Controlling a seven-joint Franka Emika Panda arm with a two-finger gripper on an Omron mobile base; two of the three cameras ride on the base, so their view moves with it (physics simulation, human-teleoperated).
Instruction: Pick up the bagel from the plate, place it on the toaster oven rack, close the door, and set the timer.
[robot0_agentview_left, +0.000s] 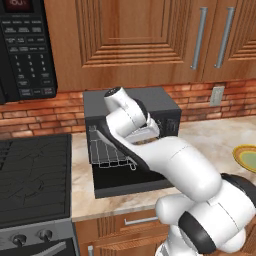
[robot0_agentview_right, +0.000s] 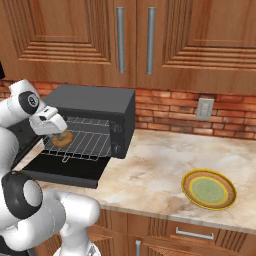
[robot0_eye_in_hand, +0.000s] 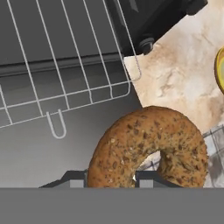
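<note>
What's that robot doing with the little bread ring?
The white robot arm is holding the bagel in its tool, in front of the toaster oven rack. The rack is slid out over the open door, which lies flat on the counter. The plate the bagel belongs to sits bare off to the right. The bagel looks not yet let go, and the door has yet to be shut.

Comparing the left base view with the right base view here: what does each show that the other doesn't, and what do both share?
Left base only: the microwave and stovetop. Right base only: the bagel at the gripper, in front of the toaster oven rack. Both share the rack, the open door, the yellow plate with nothing on it, and the brick wall.
</note>
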